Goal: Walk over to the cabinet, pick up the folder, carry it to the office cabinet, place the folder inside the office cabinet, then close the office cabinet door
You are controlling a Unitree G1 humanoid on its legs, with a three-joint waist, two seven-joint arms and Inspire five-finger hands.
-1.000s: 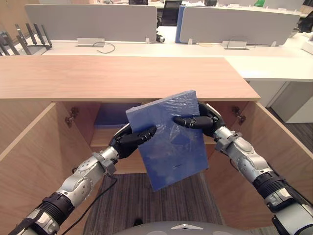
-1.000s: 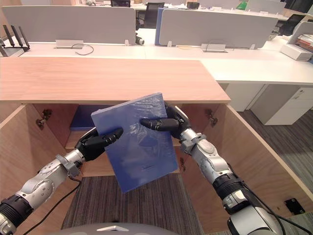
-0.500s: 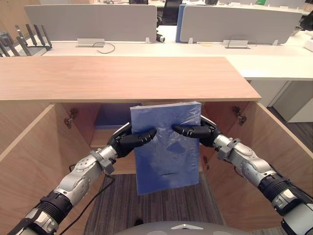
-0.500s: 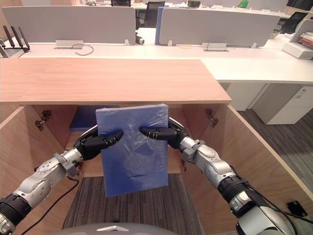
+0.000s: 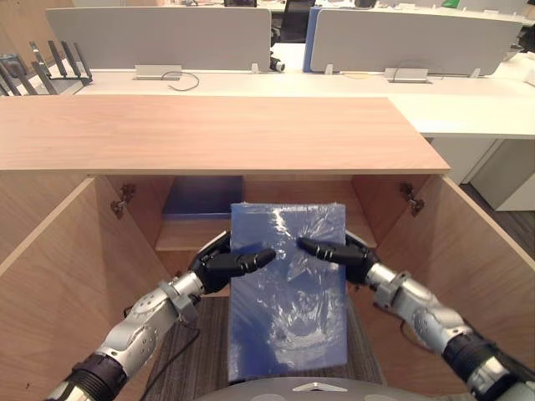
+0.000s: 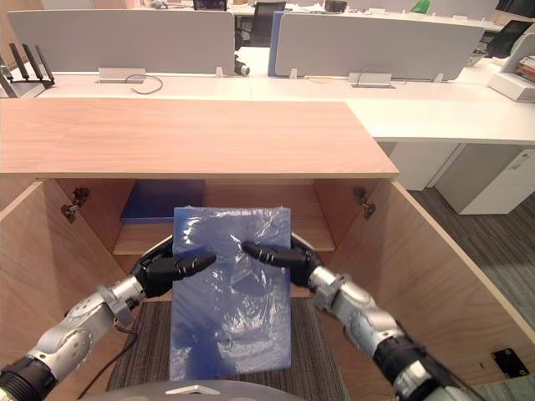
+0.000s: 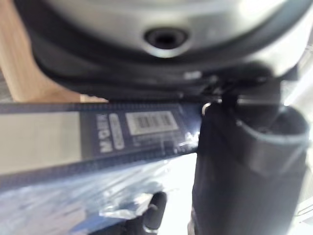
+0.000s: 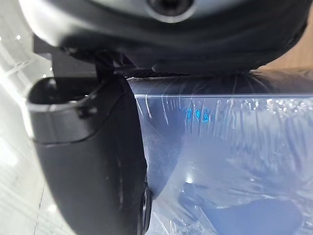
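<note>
Glossy plastic-wrapped blue folder (image 5: 288, 301); matt wood-grain office cabinet (image 5: 209, 134).

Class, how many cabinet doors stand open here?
2: the left door swung out on the robot's left, the right door on its right; no others seem hidden.

Both eye views look down from the head at the same cabinet (image 5: 209, 134). The wrist views sit very close against the folder (image 7: 73, 132).
</note>
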